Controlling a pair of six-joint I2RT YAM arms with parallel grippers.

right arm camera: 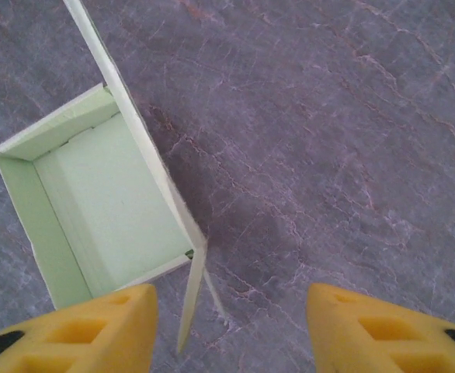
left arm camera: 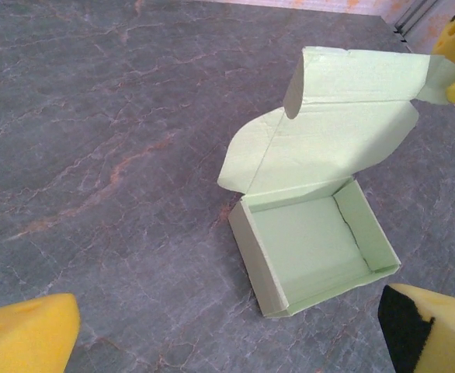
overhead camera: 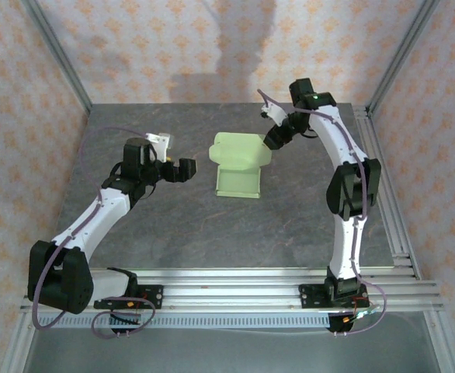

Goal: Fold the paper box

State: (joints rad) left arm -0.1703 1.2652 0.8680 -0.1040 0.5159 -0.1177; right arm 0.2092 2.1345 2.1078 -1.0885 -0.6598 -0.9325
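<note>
The left arm (overhead camera: pixel 95 217) and right arm (overhead camera: pixel 342 245) look alike: white shells between bulky black joints, each bolted to a black base plate (overhead camera: pixel 126 297). A thin lilac cable (overhead camera: pixel 115 130) trails along each (a small green light (overhead camera: pixel 315 97) glows on the right one's top joint). The fingers (left arm camera: pixel 26 338) are wedges of yellow foam, one showing a black face.

I see the paper box (overhead camera: pixel 237 180) mid-frame on the table (overhead camera: pixel 212 233), left gripper (overhead camera: pixel 187 169) off to its left, right gripper (overhead camera: pixel 274 141) at its upper right, maybe touching it.
</note>
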